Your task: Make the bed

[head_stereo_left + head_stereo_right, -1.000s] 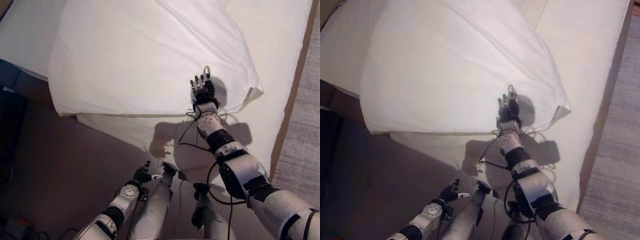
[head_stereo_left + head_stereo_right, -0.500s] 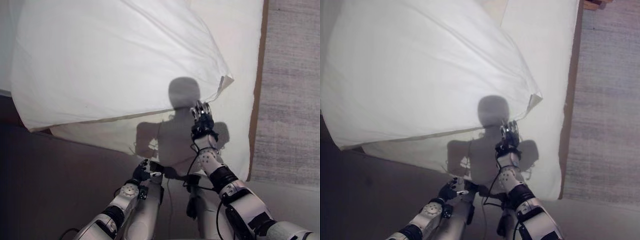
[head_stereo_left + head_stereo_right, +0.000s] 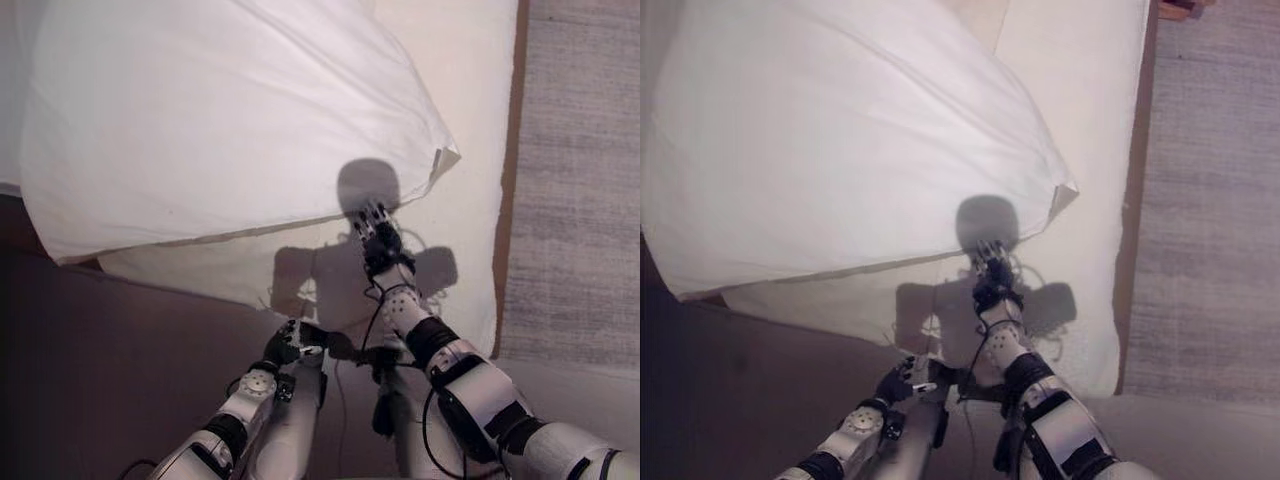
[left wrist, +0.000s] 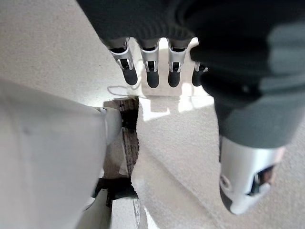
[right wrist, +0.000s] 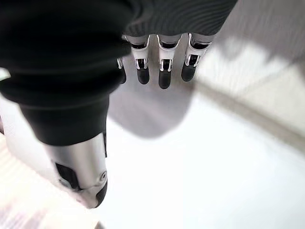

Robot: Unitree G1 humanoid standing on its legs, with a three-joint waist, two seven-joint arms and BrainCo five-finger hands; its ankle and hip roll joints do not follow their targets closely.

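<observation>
- Lying across the head of the bed (image 3: 470, 120): one large white bedcover (image 3: 220, 120), spread flat, smooth cotton-like fabric with faint creases, its flat seamed corner pointing toward the bed's right edge.
- Bed: cream sheet, matte and taut, bordered on the right by a narrow brown wooden frame strip (image 3: 515, 150).
- Right hand (image 3: 378, 240): silver fingers with dark tips, straight and loosely spread, holding nothing, held over the sheet just below the bedcover's lower edge near that corner.
- Left hand (image 3: 283, 350): low beside the bed's near edge, over the dark floor (image 3: 110, 370), fingers relaxed and empty.
- Grey woven carpet (image 3: 585, 180), coarse ribbed texture, right of the frame.
</observation>
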